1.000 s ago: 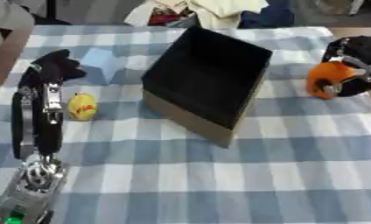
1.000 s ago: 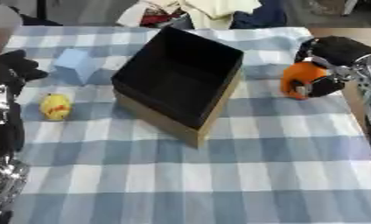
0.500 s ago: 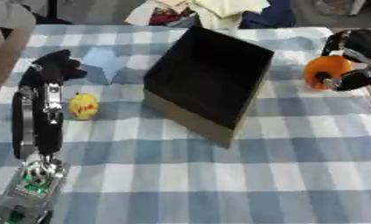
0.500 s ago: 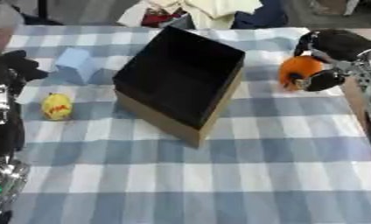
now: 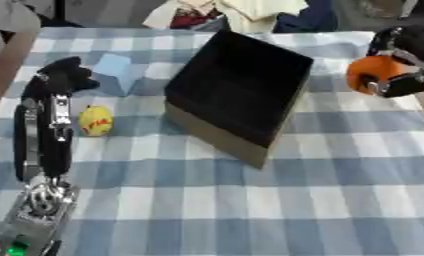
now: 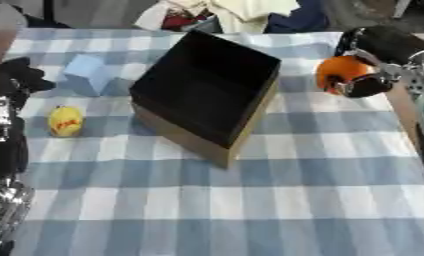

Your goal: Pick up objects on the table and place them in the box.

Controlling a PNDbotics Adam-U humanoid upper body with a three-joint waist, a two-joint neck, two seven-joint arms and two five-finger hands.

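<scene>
A black open-topped box [image 5: 240, 90] with a tan side stands in the middle of the checked cloth. My right hand [image 6: 366, 84] is at the right edge, shut on an orange round object [image 6: 340, 73] held above the cloth, to the right of the box. A yellow lemon-like object [image 5: 96, 121] lies left of the box. A light blue block [image 5: 117, 72] sits behind it. My left hand [image 5: 65, 76] hovers with curled fingers beside the blue block, holding nothing.
A blue and white checked tablecloth [image 5: 250, 200] covers the table. Piled clothes [image 5: 233, 12] lie past the far edge. My left forearm [image 5: 40, 145] runs down the left side to the lower corner.
My right hand has lifted the orange object up and slightly toward the box. The left arm has stayed in place.
</scene>
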